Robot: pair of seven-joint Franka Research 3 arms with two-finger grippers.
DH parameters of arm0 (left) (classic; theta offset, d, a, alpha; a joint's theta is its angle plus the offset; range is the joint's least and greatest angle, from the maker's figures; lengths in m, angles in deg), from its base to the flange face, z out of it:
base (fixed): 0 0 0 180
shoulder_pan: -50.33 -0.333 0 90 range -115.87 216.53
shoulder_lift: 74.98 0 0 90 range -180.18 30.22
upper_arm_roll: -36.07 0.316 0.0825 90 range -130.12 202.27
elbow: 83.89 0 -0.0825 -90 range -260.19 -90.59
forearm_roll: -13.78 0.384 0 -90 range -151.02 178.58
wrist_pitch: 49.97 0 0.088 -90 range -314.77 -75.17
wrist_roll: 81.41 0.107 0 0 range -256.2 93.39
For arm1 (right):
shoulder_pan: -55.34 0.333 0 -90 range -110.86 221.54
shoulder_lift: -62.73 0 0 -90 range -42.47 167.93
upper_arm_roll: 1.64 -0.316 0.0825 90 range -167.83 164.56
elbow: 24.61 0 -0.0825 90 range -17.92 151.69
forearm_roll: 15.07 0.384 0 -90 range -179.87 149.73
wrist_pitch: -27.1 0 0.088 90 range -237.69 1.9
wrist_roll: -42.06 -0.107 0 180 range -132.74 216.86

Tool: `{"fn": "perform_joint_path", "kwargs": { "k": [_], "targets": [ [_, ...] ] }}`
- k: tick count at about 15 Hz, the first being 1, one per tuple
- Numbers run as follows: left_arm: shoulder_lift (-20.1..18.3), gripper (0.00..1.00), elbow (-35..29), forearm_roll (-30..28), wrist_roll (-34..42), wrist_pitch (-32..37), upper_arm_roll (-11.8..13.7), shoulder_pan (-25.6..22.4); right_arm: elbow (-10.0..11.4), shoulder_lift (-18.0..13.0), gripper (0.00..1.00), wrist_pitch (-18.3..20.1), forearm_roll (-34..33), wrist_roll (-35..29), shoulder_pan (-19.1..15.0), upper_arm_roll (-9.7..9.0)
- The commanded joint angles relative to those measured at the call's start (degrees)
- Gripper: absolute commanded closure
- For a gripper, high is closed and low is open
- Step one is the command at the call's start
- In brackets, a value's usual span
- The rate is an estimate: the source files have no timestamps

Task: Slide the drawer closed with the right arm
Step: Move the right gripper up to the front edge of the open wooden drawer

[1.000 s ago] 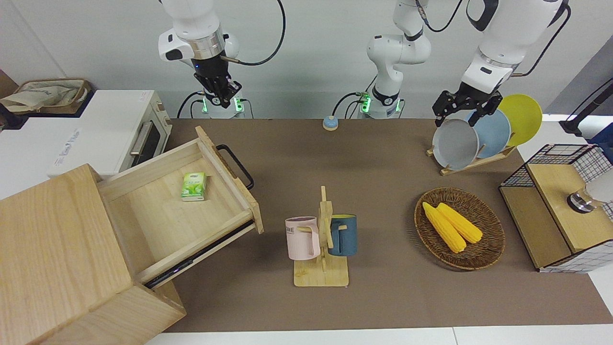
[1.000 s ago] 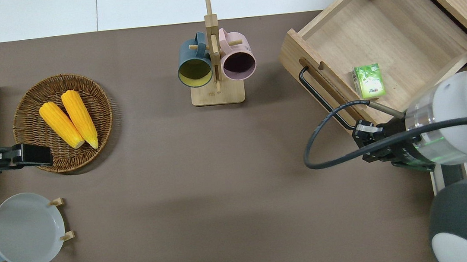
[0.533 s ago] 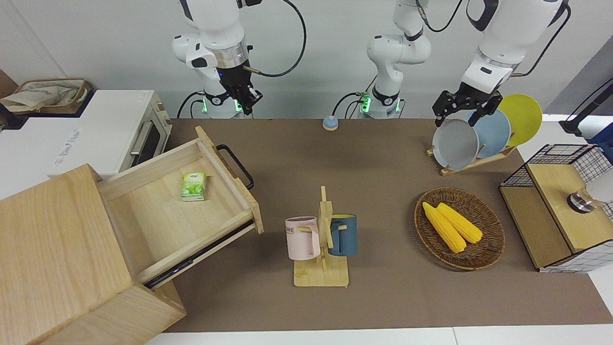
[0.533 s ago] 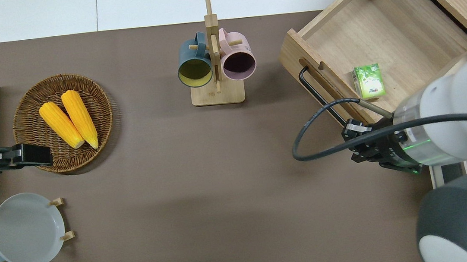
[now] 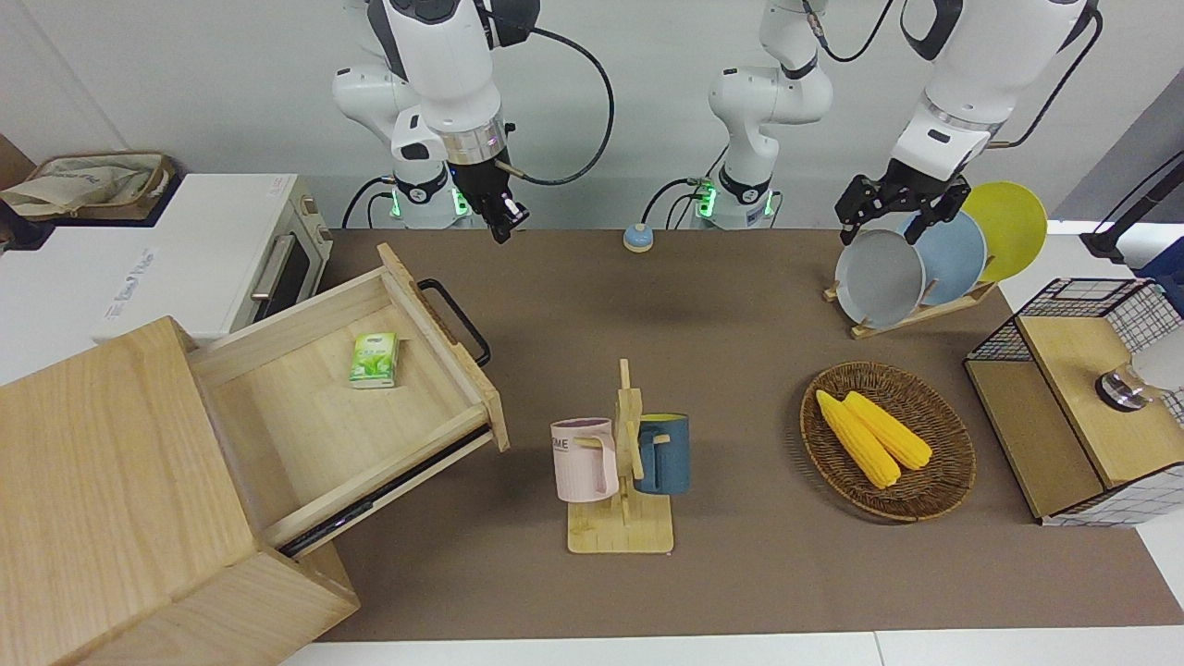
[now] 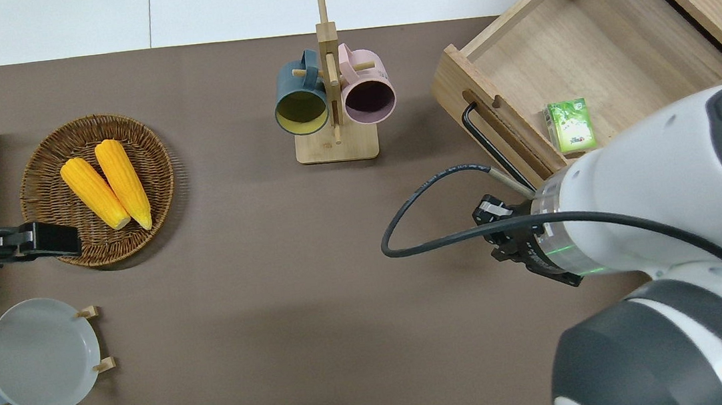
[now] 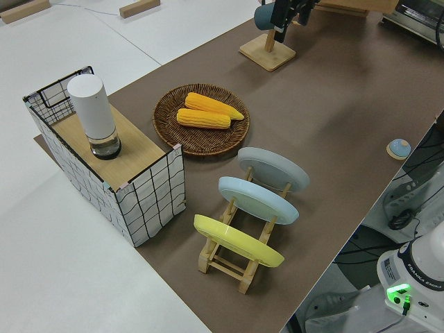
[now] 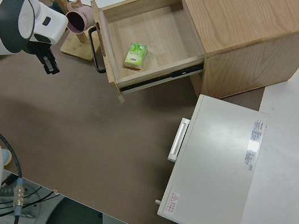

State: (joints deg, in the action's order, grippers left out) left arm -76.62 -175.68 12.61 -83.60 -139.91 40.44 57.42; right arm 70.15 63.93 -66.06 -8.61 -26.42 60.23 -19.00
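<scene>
The drawer (image 5: 305,407) stands pulled out of the big pale-wood box (image 5: 111,481) at the right arm's end of the table. Its black bar handle (image 5: 455,319) faces the middle of the table. A green tissue pack (image 5: 374,359) lies inside it. My right gripper (image 5: 507,225) hangs in the air with its fingers together and nothing held. In the overhead view the right gripper (image 6: 488,210) is over the brown mat, beside the end of the handle (image 6: 489,145) that is nearer to the robots, not touching it. The right side view shows the gripper (image 8: 51,65) apart from the drawer front (image 8: 100,46). The left arm is parked.
A mug rack (image 5: 622,462) with a pink and a blue mug stands mid-table, close to the drawer front. A white toaster oven (image 5: 213,259) sits beside the box, nearer to the robots. A corn basket (image 5: 943,481), a plate rack (image 5: 916,268) and a wire-grid box (image 5: 1082,407) stand toward the left arm's end.
The right arm has swung from the toaster-oven side toward the middle of the table and come lower, past the handle's end. The drawer and the left arm have not moved.
</scene>
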Motion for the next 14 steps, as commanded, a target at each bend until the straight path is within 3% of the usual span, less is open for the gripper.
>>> {"fn": "perform_joint_path", "kwargs": {
  "k": [1,14],
  "targets": [
    [-0.5,0.0,0.1,0.7,0.1,0.8,0.2,0.2,0.5,1.4,1.0,-1.6,2.0,-1.6,-0.4,-0.22],
    [-0.5,0.0,0.1,0.7,0.1,0.8,0.2,0.2,0.4,7.7,1.0,-5.6,0.8,-3.0,-1.3,-0.22]
  ]
}}
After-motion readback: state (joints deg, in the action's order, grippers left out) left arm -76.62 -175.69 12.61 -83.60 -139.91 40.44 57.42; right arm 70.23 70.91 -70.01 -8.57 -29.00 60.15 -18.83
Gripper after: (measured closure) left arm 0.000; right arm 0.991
